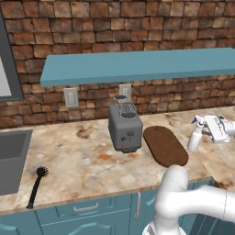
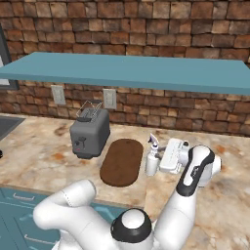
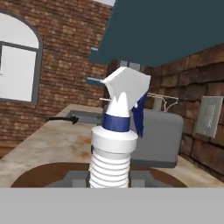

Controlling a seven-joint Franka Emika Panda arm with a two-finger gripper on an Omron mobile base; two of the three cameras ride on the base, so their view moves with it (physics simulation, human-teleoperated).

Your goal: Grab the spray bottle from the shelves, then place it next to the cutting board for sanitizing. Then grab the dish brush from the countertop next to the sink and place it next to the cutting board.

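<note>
The spray bottle [image 1: 196, 136] [image 2: 152, 161] stands upright at the countertop [image 1: 82, 160], just right of the dark oval cutting board [image 1: 165, 146] [image 2: 122, 162]. My gripper [image 1: 202, 131] [image 2: 158, 155] reaches in from the right and is shut on the bottle. In the hand view the bottle [image 3: 116, 144] rises between the gripper [image 3: 111, 181] tips, its nozzle pointing right, with the board [image 3: 43, 175] behind its base. The black dish brush [image 1: 36, 186] lies near the counter's front edge, beside the sink [image 1: 11, 156]. The teal shelves [image 1: 137, 64] [image 2: 127, 71] hang bare above.
A grey toaster [image 1: 125, 127] [image 2: 89, 133] stands left of the board, against the brick wall. Two wall outlets [image 1: 71, 97] sit under the shelf. A window frame [image 1: 7, 69] is at the far left. Teal cabinet drawers [image 1: 87, 209] run below the counter.
</note>
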